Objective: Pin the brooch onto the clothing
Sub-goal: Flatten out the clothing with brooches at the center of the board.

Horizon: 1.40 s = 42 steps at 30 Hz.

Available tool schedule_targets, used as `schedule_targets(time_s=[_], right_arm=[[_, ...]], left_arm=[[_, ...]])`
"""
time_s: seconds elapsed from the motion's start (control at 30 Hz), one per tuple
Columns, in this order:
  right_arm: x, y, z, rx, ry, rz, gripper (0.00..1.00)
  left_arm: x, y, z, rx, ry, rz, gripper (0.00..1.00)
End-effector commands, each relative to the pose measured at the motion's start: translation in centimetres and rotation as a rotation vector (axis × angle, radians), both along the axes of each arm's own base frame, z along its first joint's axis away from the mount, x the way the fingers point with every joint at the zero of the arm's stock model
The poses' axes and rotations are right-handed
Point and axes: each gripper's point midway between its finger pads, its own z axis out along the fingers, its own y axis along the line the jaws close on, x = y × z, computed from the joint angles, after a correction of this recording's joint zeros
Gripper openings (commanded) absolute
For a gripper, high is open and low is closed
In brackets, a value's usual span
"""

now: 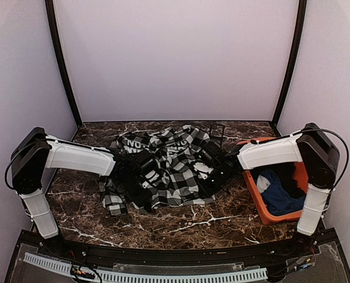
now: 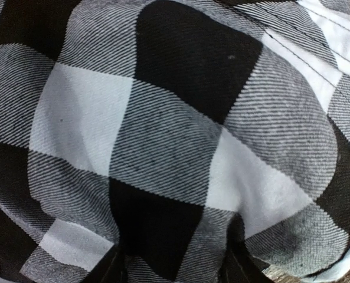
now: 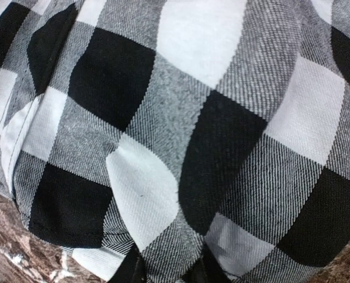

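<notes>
Dark marble tabletop (image 1: 222, 221): checked flannel shirt (image 1: 169, 168), crumpled; no brooch visible.
Pressed into cloth: left gripper (image 1: 146, 172), half open, right gripper (image 1: 213, 168), a quarter open, both closing; hold cannot be told. Pinning outstanding.

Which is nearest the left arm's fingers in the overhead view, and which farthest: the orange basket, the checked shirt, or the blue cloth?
1. Shirt: directly beneath them, mid-table.
2. Basket: at the right side; its left wall comes first.
3. Blue cloth: inside the basket, farther right.
</notes>
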Motion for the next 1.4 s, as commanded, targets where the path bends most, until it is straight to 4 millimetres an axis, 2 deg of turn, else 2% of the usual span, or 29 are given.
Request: schedule_targets(time_s=[0.0, 0.1, 0.23, 0.33, 0.37, 0.47, 0.5, 0.53, 0.6, 0.7, 0.73, 0.77, 0.8, 0.87, 0.93, 1.0, 1.07, 1.1, 1.17, 1.23, 1.27, 1.3, 1.33, 1.37], right_arm=[[-4.2, -1.1, -1.2, -0.008, 0.157, 0.037, 0.19], [-6.2, -1.4, -1.0, -0.035, 0.184, 0.068, 0.18], [-9.0, -1.9, -0.7, -0.080, 0.215, 0.111, 0.19], [-11.2, -2.8, -0.4, -0.122, 0.253, 0.133, 0.20], [-12.0, -3.2, -0.2, -0.137, 0.264, 0.140, 0.21], [-14.1, -4.4, 0.7, -0.173, 0.304, 0.145, 0.21], [-14.6, -4.8, 1.1, -0.181, 0.314, 0.146, 0.21], [-15.2, -5.1, 1.6, -0.188, 0.321, 0.147, 0.21], [-15.8, -5.4, 3.0, -0.176, 0.335, 0.147, 0.23], [-15.2, -3.8, 6.6, -0.072, 0.282, 0.164, 0.33], [-14.7, -2.9, 8.2, -0.021, 0.251, 0.174, 0.38], [-13.9, -1.8, 10.1, 0.035, 0.210, 0.181, 0.42], [-12.9, -0.7, 11.8, 0.081, 0.167, 0.183, 0.46], [-9.7, 1.2, 14.9, 0.171, 0.067, 0.169, 0.50], [-5.7, 2.6, 16.6, 0.220, -0.019, 0.131, 0.51], [-0.8, 3.2, 17.8, 0.232, -0.119, 0.062, 0.51], [3.7, 3.6, 18.3, 0.228, -0.194, 0.002, 0.51], [5.6, 3.9, 18.4, 0.227, -0.221, -0.009, 0.51], [9.3, 4.6, 18.7, 0.231, -0.257, -0.013, 0.53], [12.5, 4.9, 18.9, 0.214, -0.282, -0.001, 0.61], [13.9, 5.3, 19.0, 0.210, -0.291, 0.015, 0.65], [15.3, 5.5, 18.9, 0.207, -0.296, 0.020, 0.70], [16.6, 5.6, 18.5, 0.209, -0.285, 0.021, 0.73], [17.6, 5.9, 18.4, 0.226, -0.277, 0.028, 0.75]], left_arm=[[-4.2, 3.1, -1.8, 0.091, 0.161, -0.065, 0.42], [-6.1, 3.8, -1.6, 0.094, 0.233, -0.111, 0.30], [-8.4, 3.7, 0.0, 0.043, 0.325, -0.179, 0.27], [-9.5, 4.2, 0.7, 0.050, 0.368, -0.196, 0.27], [-9.7, 4.8, 0.7, 0.082, 0.383, -0.189, 0.25], [-9.9, 4.6, 1.4, 0.082, 0.395, -0.178, 0.18], [-10.2, 4.6, 1.5, 0.082, 0.408, -0.173, 0.14], [-10.0, 4.5, 1.5, 0.087, 0.410, -0.167, 0.05], [-10.1, 4.9, 1.6, 0.120, 0.426, -0.164, 0.01], [-9.8, 4.3, 2.8, 0.103, 0.426, -0.177, 0.05], [-9.7, 4.2, 3.7, 0.090, 0.414, -0.176, 0.11], [-9.3, 3.7, 4.6, 0.070, 0.389, -0.177, 0.24], [-9.1, 3.5, 5.9, 0.047, 0.368, -0.170, 0.60], [-7.9, 2.0, 8.7, -0.040, 0.298, -0.158, 0.93], [-6.3, 0.1, 11.7, -0.177, 0.224, -0.139, 0.98], [-3.2, -0.7, 14.2, -0.287, 0.148, -0.068, 0.99], [1.4, 0.2, 16.0, -0.347, 0.057, 0.053, 0.99], [4.2, 1.5, 16.5, -0.356, 0.009, 0.127, 0.99], [9.1, 3.5, 17.4, -0.353, -0.100, 0.238, 0.99], [13.3, 4.7, 17.4, -0.363, -0.150, 0.278, 0.99], [14.3, 4.7, 17.4, -0.374, -0.149, 0.273, 0.99], [16.4, 5.2, 16.7, -0.365, -0.150, 0.279, 0.99], [17.7, 5.0, 17.6, -0.393, -0.160, 0.273, 0.99], [18.9, 5.6, 15.5, -0.375, -0.115, 0.280, 0.99]])
